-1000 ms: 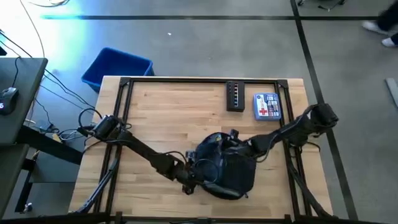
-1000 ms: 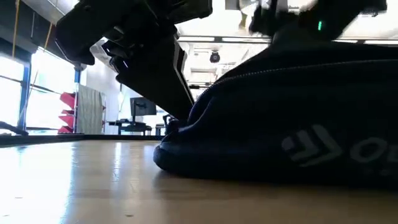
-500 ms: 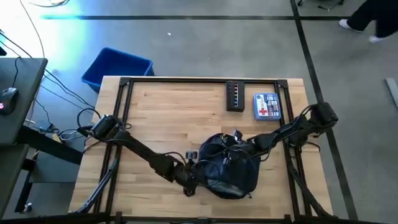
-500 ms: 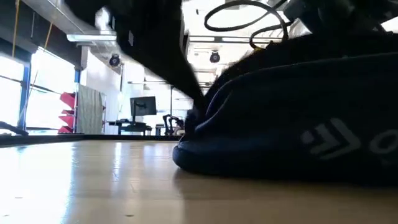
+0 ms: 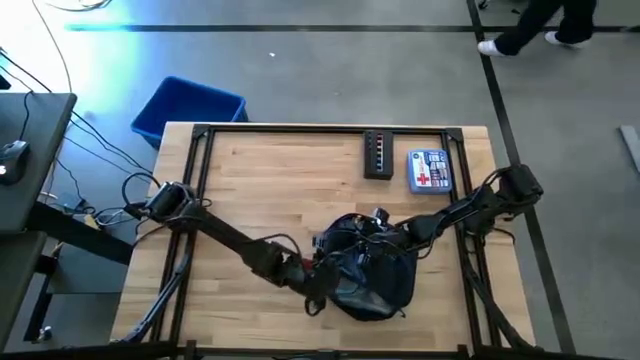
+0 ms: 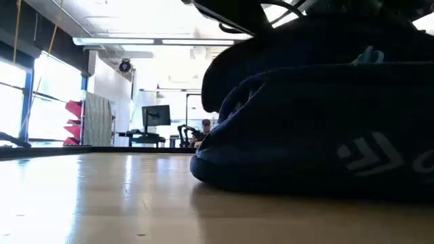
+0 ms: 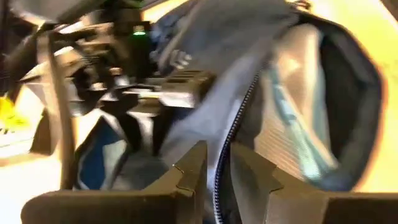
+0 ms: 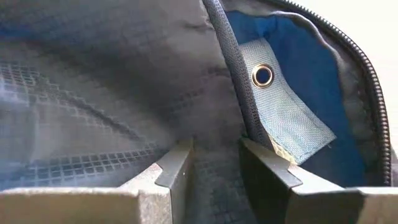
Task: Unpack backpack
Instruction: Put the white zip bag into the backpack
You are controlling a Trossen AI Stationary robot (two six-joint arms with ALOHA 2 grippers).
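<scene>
The left gripper (image 7: 214,177) is clamped on the zipper edge of the backpack (image 5: 365,268), the zip teeth running up between its two fingers (image 7: 186,171). Against a second ago, this arm has pushed further in over the bag's left flank, and the fabric there has bunched up and lifted; in the low view the near wall now bulges higher than it did. The right gripper (image 8: 214,168) sits just across the opening, inside the bag's mouth, its fingers narrowly apart with lining cloth lying between them; whether it actually pinches that cloth cannot be told. Beyond it shows a pale blue tab with a metal eyelet (image 8: 263,75). The mouth looks wider, so reaching the contents seems closer. Further off, past the bag, a dark strip (image 5: 379,155) and a first-aid pouch (image 5: 430,170) lie on the table (image 5: 260,190).
</scene>
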